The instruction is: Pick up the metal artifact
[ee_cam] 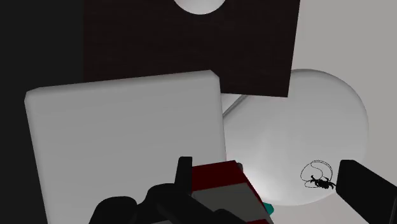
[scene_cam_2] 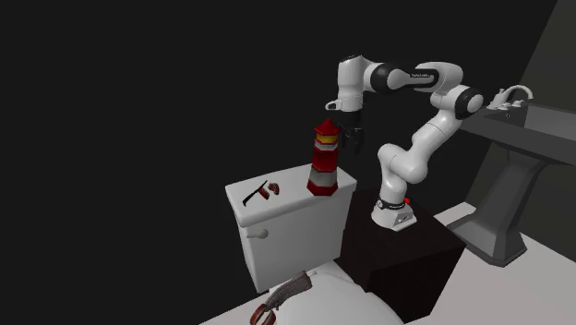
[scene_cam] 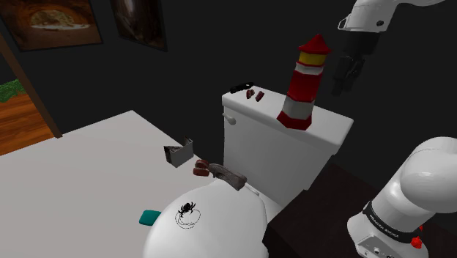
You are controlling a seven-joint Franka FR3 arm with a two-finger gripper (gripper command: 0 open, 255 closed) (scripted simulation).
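Note:
A small black wiry artifact (scene_cam: 188, 212) lies on the rounded white toilet lid (scene_cam: 220, 227); in the wrist view the artifact (ee_cam: 317, 177) sits just inside the right finger. A red and white lighthouse figure (scene_cam: 304, 84) stands on the white tank lid (scene_cam: 329, 128). My gripper (scene_cam: 344, 79) hangs open in the air beside the lighthouse's top, on the shoulder view's right, touching nothing. In the wrist view the gripper (ee_cam: 264, 168) looks down past the lighthouse (ee_cam: 222, 188), whose base shows close to the left finger. The second exterior view has the gripper (scene_cam_2: 351, 140) level with the lighthouse's (scene_cam_2: 324, 162) upper part.
A black bar-shaped item (scene_cam: 240, 88) and small dark red pieces (scene_cam: 256, 94) lie at the tank lid's far end. A brown object (scene_cam: 220, 173) and a small grey box (scene_cam: 179, 152) sit behind the toilet lid, a teal thing (scene_cam: 151, 216) beside it. My dark stand (scene_cam_2: 397, 254) adjoins the toilet.

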